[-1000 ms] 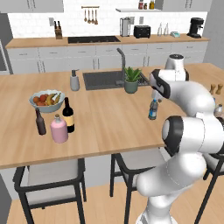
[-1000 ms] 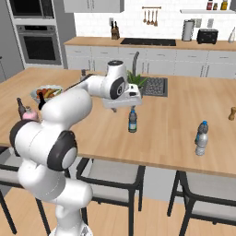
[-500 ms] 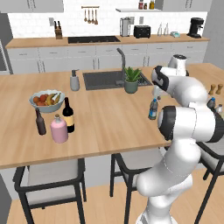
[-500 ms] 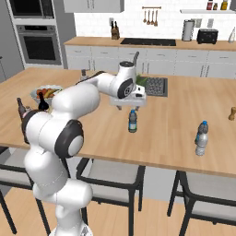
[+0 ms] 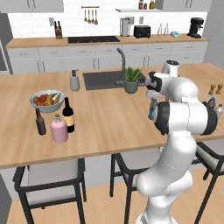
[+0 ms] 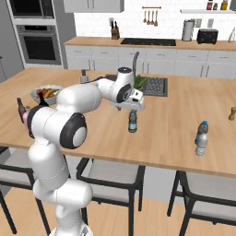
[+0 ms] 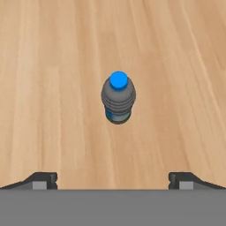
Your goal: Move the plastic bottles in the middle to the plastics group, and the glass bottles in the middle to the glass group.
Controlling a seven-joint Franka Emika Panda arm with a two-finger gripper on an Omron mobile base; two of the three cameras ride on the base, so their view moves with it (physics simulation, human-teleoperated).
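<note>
A blue-label bottle stands upright mid-counter, its long axis vertical and its blue cap pointing straight up at the hand camera; seen end-on there, it shows a ribbed grey shoulder above a blue band. The gripper hangs above and to one side of it with jaws spread wide, holding nothing, its two dark fingertips well apart and clear of the bottle. In the left base view the bottle is partly hidden behind the arm. Farther right on the counter two more water bottles stand upright just beside each other, a blue cap on the rear one, with brown shakers nearby. At the left end a squat pink bottle stands near a tall black wine bottle and a slim brown bottle, all upright. Behind them a bowl holds fruit; a grey soap dispenser sits by the sink, a potted plant at its corner
</note>
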